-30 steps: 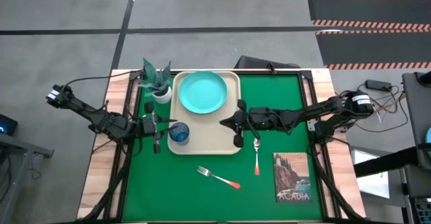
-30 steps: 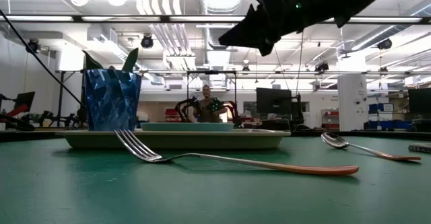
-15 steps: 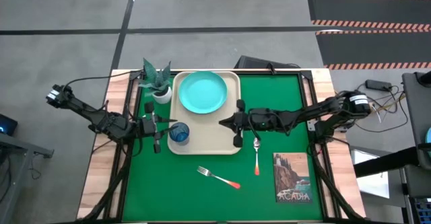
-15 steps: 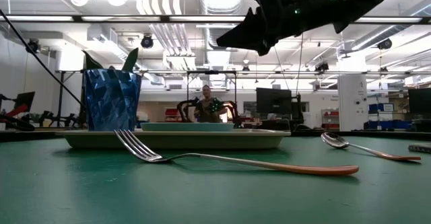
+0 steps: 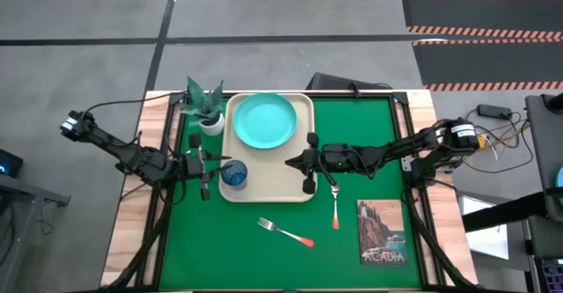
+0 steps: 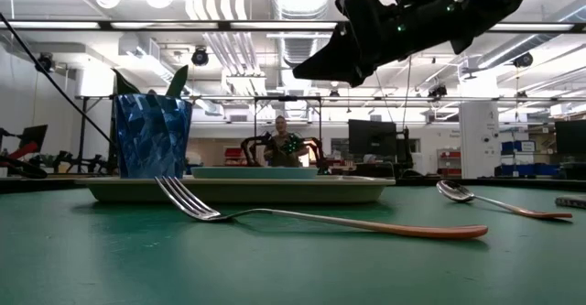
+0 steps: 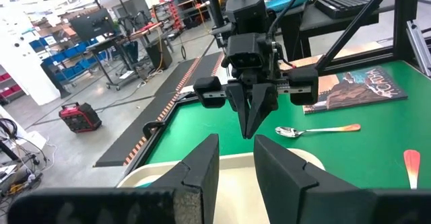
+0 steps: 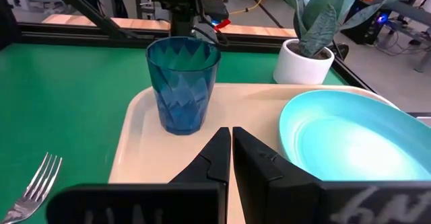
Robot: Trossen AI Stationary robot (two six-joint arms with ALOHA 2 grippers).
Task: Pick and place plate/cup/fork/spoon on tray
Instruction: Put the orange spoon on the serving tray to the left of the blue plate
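Observation:
The beige tray lies on the green mat. The turquoise plate sits on its far half, and the dark-blue cup stands upright on its near left corner. The fork lies on the mat in front of the tray. The spoon lies on the mat to the tray's right. My left gripper is open and empty, just left of the cup. My right gripper is shut and empty, raised over the tray's right edge and pointing toward the cup.
A white pot with a green plant stands at the tray's far left corner. A book lies on the mat at the near right. A person shows in the room beyond the table.
My right gripper has gone a little toward the table's left edge over the tray, still shut. Plate, cup, fork and spoon have stayed where they were.

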